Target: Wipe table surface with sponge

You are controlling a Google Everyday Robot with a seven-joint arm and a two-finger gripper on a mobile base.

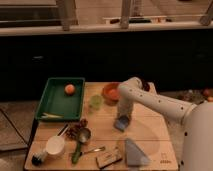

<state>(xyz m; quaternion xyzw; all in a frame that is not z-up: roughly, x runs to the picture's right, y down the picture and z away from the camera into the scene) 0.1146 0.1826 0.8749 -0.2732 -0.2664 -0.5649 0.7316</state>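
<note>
Single camera view, as I see it from the remote station; all positions are given relative to the green tray [56, 102].

The tray lies at the far left corner of the table surface [150, 131], a light-brown wooden top. Inside the tray are an orange ball [70, 89], toward its far right corner, and a pale yellowish item [50, 116] along its near edge.

Just right of the tray stands a green cup [95, 102], and right of that an orange bowl [111, 92].

The sponge [120, 124], a small bluish-grey block, lies on the table to the right of the tray and a little nearer to me than its near edge, past the cup and bowl.

The white arm [155, 102] enters from the right and bends downward, so that the gripper [122, 118] is directly over the sponge and appears to touch its top. I cannot tell whether the gripper is closed on the sponge or only resting on it.

In front of the tray, toward the near table edge, are:
- a white cup [55, 146]
- a small dark object [37, 159]
- a dark cluster [75, 131]
- a ladle [82, 136]

Farther right along the near edge lie a flat brown block [109, 159] and a grey-blue wedge [135, 152], both nearer to me than the sponge and apart from it.
</note>
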